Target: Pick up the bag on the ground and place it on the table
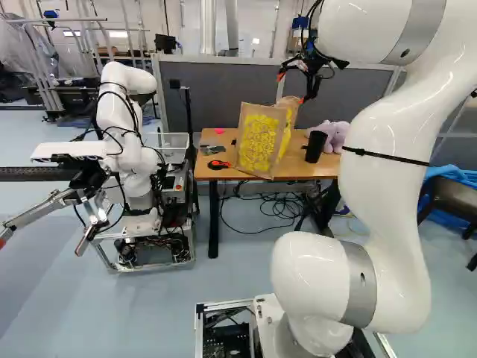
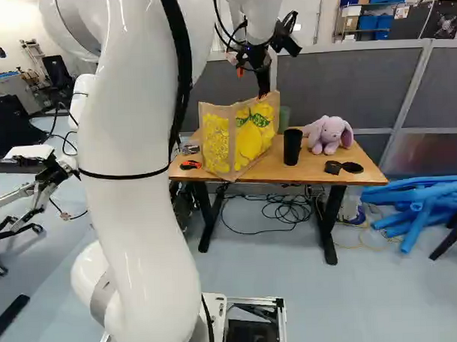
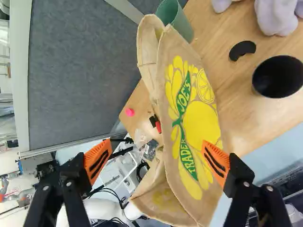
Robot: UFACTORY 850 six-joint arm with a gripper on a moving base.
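Tan cloth-like sides, printed with big yellow lemons and a green lettered band, make up the bag (image 2: 241,137), which stands upright on the wooden table (image 2: 307,170), left of the black cup (image 2: 292,146) in both base views. Its other broad face carries a busier all-yellow pattern, and its edges are plain tan; the panels bow and crease a little, and what it holds, if anything, can't be seen. The black cup stands mouth up, too dark within to tell its contents. Just beside the bag is a green cup (image 3: 176,20), partly hidden by it, its inside out of sight. Blue bins (image 2: 379,22) sit on a shelf beyond the partition, contents too small to make out. The gripper (image 1: 291,88) hangs above the bag with its two orange-padded fingers spread wide and nothing caught between them; in the wrist view one finger overlaps the printed side. A lilac plush animal (image 2: 330,134) sits near the black cup, with a curved black piece (image 3: 242,49) close by. Also on the table are a red-and-black tool (image 1: 218,165) and a small pink thing (image 3: 129,112).
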